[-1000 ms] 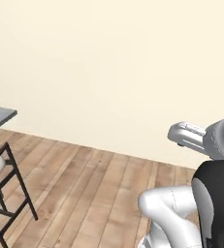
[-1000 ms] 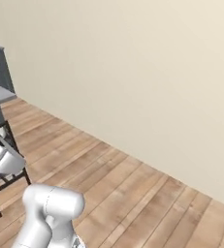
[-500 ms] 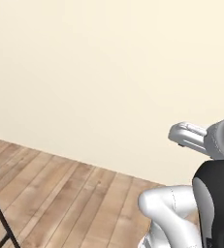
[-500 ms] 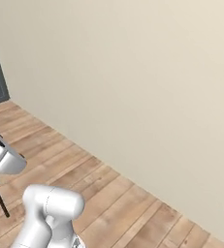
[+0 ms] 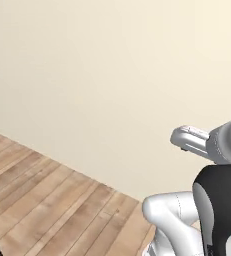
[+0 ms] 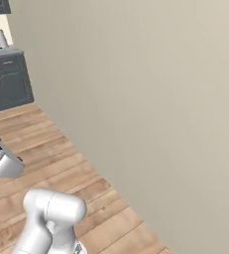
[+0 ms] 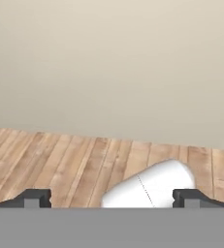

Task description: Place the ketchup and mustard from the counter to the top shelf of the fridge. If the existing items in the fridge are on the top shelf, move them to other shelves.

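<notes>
Plank floor meets plain cream wall.

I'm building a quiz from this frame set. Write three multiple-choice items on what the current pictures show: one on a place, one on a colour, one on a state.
1. Where do the dark grey cabinets stand in the right base view?
A. upper left
B. lower right
C. centre

2. What colour is the wall?
A. blue
B. cream-beige
C. red

3. How does the gripper stand in the hand view?
A. shut on a bottle
B. shut, empty
C. open, empty

Answers:
1 A, the cabinets sit at the far end of the wooden floor, top left.
2 B, it is plain cream-beige in all views.
3 C, the finger tips stand far apart with nothing between them.
</notes>
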